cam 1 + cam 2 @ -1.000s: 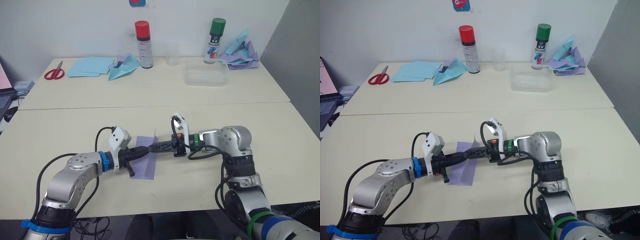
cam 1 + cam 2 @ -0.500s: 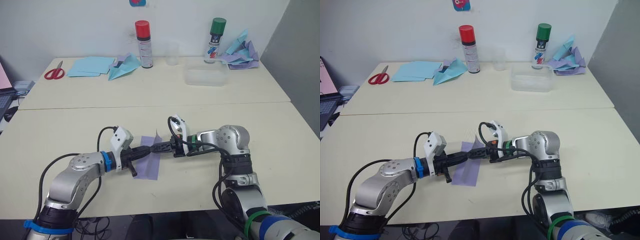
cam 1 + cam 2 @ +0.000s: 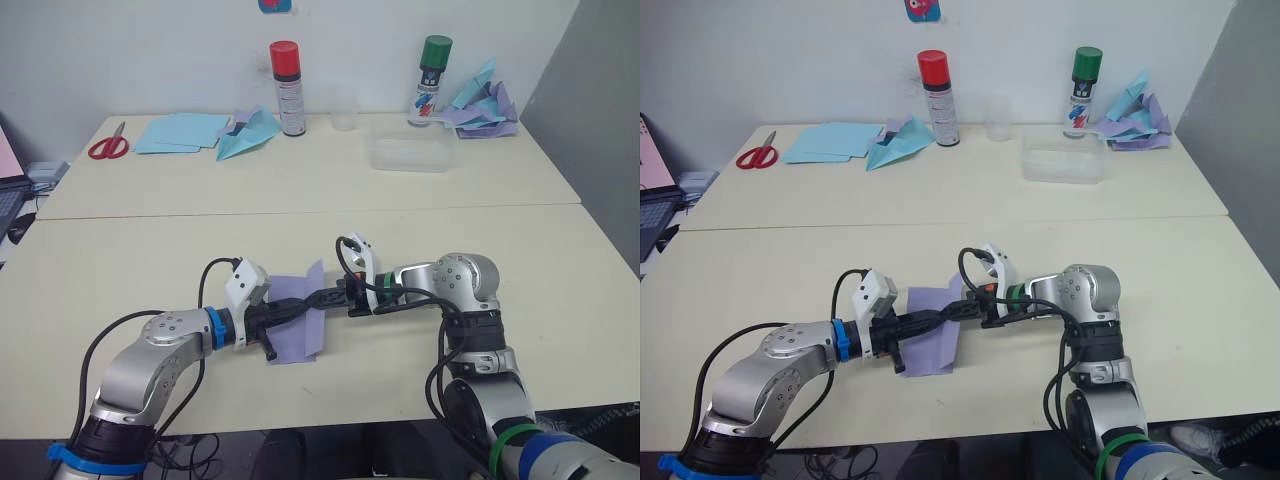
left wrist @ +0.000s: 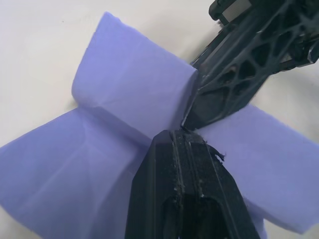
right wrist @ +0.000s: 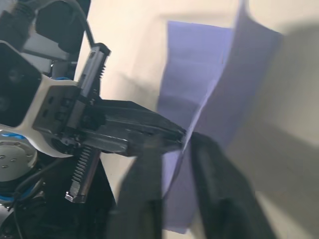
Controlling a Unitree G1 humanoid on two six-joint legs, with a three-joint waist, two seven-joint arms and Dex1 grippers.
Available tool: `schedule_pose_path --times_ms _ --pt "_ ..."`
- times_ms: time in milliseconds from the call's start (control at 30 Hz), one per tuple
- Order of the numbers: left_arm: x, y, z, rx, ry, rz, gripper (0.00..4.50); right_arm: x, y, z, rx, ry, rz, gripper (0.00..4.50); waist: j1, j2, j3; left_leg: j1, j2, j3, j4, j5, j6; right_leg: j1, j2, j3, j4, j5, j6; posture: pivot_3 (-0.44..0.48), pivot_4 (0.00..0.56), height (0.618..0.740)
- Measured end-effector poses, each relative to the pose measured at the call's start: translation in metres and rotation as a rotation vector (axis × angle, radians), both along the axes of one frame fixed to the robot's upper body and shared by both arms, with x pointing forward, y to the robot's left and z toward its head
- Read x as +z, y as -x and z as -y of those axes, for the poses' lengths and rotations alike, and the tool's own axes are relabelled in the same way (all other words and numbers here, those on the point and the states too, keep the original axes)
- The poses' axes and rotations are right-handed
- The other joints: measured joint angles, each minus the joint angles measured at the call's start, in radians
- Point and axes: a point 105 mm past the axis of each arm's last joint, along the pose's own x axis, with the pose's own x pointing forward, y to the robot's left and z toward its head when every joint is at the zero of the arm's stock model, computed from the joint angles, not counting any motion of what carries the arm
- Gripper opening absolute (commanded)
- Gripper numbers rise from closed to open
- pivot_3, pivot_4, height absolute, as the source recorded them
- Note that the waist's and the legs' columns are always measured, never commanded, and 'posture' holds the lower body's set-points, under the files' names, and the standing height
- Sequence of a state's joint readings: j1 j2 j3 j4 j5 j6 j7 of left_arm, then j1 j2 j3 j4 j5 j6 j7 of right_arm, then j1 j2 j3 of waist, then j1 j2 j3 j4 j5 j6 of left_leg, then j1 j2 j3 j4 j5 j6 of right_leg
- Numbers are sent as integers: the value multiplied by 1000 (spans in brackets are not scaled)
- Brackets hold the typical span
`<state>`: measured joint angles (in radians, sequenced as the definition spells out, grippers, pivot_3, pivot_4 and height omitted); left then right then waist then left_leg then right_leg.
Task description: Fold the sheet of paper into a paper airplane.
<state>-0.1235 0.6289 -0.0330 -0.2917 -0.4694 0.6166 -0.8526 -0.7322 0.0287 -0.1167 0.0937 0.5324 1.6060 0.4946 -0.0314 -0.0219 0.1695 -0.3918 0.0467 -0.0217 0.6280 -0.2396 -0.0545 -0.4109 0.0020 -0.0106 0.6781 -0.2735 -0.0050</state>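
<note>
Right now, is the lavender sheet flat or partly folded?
Partly folded: the sheet of paper has its right edge lifted off the table, standing up.

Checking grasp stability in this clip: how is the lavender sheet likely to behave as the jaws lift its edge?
The sheet of paper looks thin and floppy: its far flap curls upward unsupported. It is probably very light, so it may slide on the smooth table. The left gripper and right gripper meet at its fold.

The near worktop [image 3: 150,260] is open on all sides of the sheet of paper [image 3: 295,325], where the left end effector [image 3: 305,303] and right end effector [image 3: 318,298] meet tip to tip. Obstacles stand well apart at the far edge: two spray cans [image 3: 286,88], a clear container [image 3: 410,153], scissors [image 3: 108,145] and paper heaps [image 3: 482,105].
</note>
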Motion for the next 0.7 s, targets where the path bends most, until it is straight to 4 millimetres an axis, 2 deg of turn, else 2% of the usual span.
schedule_pose_path --times_ms 333,500,700 --pt "-25 -1 -3 -17 -107 -10 0 -9 -1 12 -39 40 -9 12 2 0 0 0 0 0 0 0 0 0 0 0 0 0 0 0 150 740" --pt "-26 -3 -4 -32 -125 1 0 -6 -1 28 -66 36 25 12 2 0 0 0 0 0 0 0 0 0 0 0 0 0 0 0 150 740" --pt "-25 -5 -4 -44 -124 -4 0 -12 1 40 -101 46 13 12 1 0 0 0 0 0 0 0 0 0 0 0 0 0 0 0 150 740"
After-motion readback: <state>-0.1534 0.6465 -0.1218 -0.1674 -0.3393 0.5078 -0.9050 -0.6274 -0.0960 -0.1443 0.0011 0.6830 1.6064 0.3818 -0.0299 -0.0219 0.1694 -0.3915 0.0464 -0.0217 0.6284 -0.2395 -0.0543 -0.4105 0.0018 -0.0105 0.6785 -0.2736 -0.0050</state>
